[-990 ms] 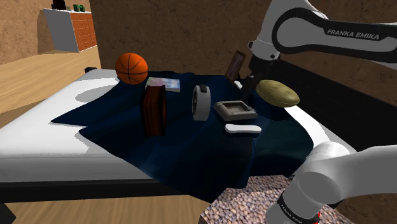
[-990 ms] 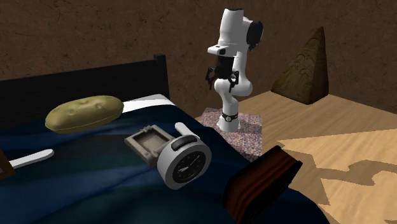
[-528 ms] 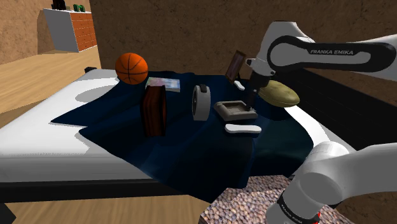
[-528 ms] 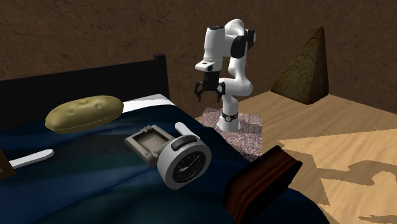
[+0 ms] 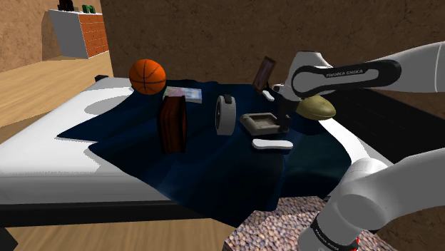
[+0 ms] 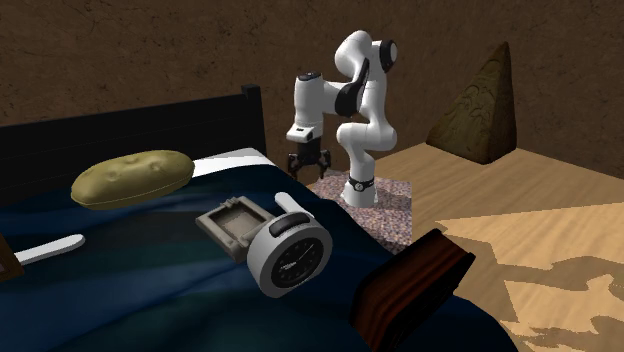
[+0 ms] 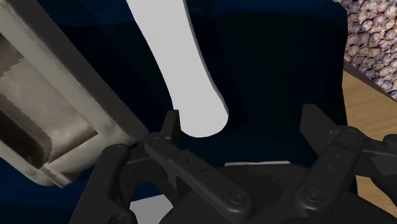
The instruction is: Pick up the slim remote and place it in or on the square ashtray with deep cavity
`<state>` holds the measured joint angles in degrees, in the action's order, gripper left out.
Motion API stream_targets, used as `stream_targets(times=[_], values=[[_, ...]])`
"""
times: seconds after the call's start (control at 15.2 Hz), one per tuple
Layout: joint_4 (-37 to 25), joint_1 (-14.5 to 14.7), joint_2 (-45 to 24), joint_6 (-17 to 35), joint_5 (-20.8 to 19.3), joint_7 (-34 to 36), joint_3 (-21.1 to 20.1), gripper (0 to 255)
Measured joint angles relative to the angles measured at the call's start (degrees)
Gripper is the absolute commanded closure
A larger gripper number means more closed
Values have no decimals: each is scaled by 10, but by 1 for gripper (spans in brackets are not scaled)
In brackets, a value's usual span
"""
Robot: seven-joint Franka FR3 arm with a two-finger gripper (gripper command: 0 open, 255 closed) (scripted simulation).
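ashtray (image 7: 51,108) sits just beside the remote | remote (image 7: 188,70) lies on the cloth (image 7: 273,63), long axis running away from me, across my closing line | its near end is close by one finger (image 7: 170,124), off-centre in my gripper (image 7: 245,127) | jaws spread wide, empty; I seem to hover low over it, hard to judge

The white arm (image 5: 410,64) bends low, its black pincer (image 7: 243,119) pointing down with fingers spread apart.

A slim white remote (image 5: 272,144) with rounded ends was laid flat on the dark blue bedcover (image 5: 214,164), just beside, not touching, a square grey ashtray (image 5: 253,126) with a deep cavity, set upright.
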<state>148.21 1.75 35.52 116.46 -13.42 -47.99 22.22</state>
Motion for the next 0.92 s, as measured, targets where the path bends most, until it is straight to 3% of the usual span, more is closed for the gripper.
stream_targets(times=[0.46, 0.92], values=[[-24, 41, -144, 101, 4, -191, 110, 0], [-5, 55, -198, 168, 21, -223, 134, 0]])
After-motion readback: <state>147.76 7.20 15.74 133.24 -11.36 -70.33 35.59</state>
